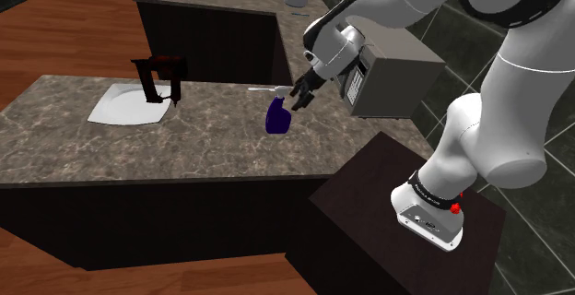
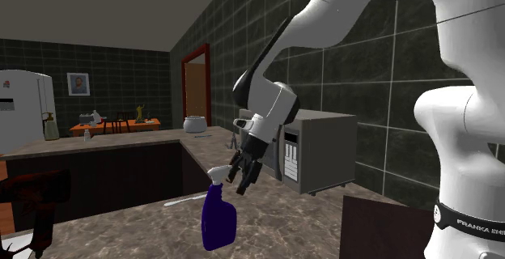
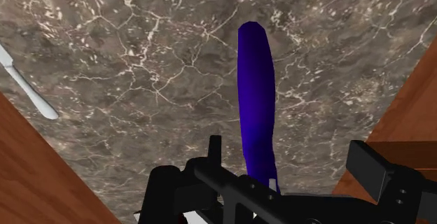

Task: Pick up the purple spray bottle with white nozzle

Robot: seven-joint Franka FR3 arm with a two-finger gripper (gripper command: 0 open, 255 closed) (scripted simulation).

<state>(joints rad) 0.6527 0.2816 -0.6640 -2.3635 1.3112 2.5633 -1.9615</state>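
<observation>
The purple spray bottle (image 1: 276,119) stands on the stone-patterned tabletop (image 1: 184,146) with its long axis upright. In the second exterior view its white nozzle (image 2: 218,174) points to 3 o'clock. The end effector (image 1: 298,100) hangs at the bottle's 1 o'clock in the shoulder view, fingers spread either side of its top, gripping nothing.

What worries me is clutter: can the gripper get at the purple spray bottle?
Probably yes: the gripper hovers at the top of the spray bottle, fingers apart, nothing standing between them.
</observation>
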